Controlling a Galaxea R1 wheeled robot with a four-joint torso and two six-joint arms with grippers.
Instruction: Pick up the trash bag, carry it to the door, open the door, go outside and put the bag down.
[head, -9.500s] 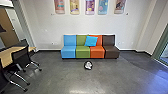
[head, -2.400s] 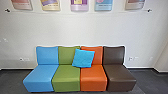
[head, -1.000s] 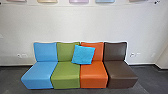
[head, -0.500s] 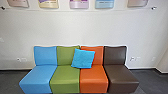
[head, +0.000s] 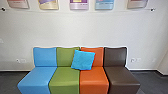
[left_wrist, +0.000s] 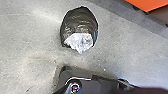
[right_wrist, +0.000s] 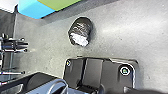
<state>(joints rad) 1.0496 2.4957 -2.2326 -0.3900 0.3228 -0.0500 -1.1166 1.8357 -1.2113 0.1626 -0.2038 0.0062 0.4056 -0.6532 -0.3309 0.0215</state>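
trash bag (left_wrist: 80, 21) on the gray floor (left_wrist: 30, 37), black with a white patch (left_wrist: 79, 41) at one end. it's between the row of seats and the robot's base (right_wrist: 92, 71), near the base, apart from both. nothing is holding it. left claw: cannot tell if wide or narrow. right claw: same, cannot tell.

head view: four padded seats side by side along the wall (head: 82, 27), left to right blue seat (head: 38, 77), green seat (head: 65, 76), orange seat (head: 93, 76), brown seat (head: 120, 76). all with low backs. bright blue pillow (head: 83, 60), tilted, leans on the green and orange backs, across the join.

wall is pale, dark baseboard (head: 150, 72) along the bottom. outlets: one set (head: 21, 60) left of the seats, one set (head: 135, 60) right of them. five posters in a row above the seats, tops cut off: pinkish ones at both ends (head: 18, 3) (head: 137, 3), yellowish (head: 48, 4), purple (head: 79, 4), light blue (head: 104, 4). thin line runs below them, dark knob at each end.

right wrist view also has some furniture legs (right_wrist: 16, 46) on the floor.
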